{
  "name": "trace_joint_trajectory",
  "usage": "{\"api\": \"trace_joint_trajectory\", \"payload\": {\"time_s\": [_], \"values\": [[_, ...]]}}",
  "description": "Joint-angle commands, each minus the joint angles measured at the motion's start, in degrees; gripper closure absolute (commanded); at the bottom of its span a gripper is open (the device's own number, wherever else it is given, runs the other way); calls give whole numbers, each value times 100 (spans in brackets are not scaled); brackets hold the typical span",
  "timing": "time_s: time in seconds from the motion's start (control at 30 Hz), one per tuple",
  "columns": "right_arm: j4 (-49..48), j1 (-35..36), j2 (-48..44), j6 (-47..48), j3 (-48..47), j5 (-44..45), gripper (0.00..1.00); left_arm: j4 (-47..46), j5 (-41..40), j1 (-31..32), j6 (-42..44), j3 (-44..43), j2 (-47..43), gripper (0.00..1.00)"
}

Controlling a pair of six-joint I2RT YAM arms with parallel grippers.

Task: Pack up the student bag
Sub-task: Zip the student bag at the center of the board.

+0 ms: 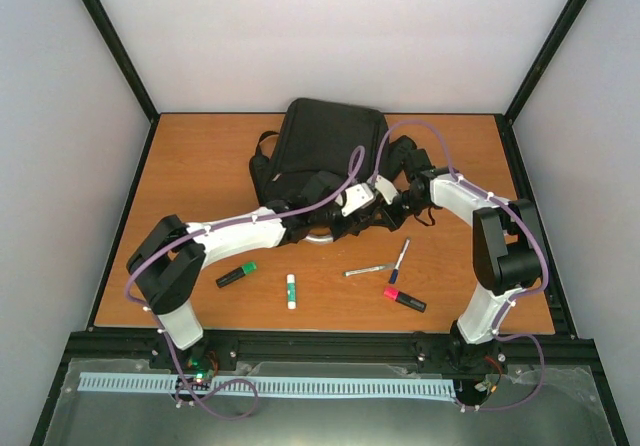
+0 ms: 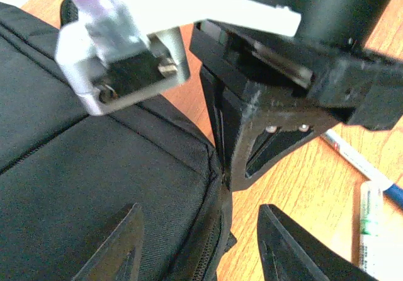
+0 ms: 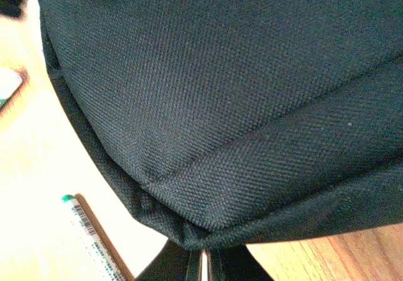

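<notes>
The student bag [image 1: 325, 141] is a large black backpack lying flat at the back middle of the table. Its near edge is where both grippers meet. My right gripper [image 3: 204, 254] is shut on the fabric of the bag's corner seam; it also shows in the top view [image 1: 388, 206] and as a black finger [image 2: 242, 142] in the left wrist view. My left gripper [image 2: 200, 218] is open, its jaws standing either side of the bag's zip edge [image 2: 211, 230], in the top view [image 1: 350, 218] just left of the right gripper. Bag fabric [image 3: 239, 92] fills the right wrist view.
On the table in front of the bag lie a green highlighter [image 1: 236, 275], a white glue stick [image 1: 291, 291], a silver pen [image 1: 368, 269], a blue pen [image 1: 400, 258] and a red highlighter [image 1: 404, 299]. The bag's straps [image 1: 262, 166] spill out on its left side.
</notes>
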State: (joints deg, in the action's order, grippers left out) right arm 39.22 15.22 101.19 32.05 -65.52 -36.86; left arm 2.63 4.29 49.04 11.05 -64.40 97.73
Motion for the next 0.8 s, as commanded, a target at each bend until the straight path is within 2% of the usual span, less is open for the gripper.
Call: {"api": "trace_joint_trajectory", "payload": {"time_s": [0.0, 0.13, 0.27, 0.37, 0.53, 0.77], "values": [[143, -71, -98, 1, -67, -364, 97, 68, -61, 80, 585, -224, 217, 48], [147, -123, -75, -7, -36, -419, 97, 48, -322, 184, 805, -288, 413, 49], [137, -124, -15, -23, -46, -451, 97, -208, -1114, 505, 1104, -480, 755, 50], [163, -123, -14, -17, -57, -473, 97, -237, -1531, 609, 1219, -677, 974, 60], [199, -258, -38, -3, -24, -471, 97, -302, -1728, 624, 1106, -662, 924, 84], [343, -531, 121, 134, -121, -284, 97, -306, -1687, 617, 932, -399, 631, 99]]}}
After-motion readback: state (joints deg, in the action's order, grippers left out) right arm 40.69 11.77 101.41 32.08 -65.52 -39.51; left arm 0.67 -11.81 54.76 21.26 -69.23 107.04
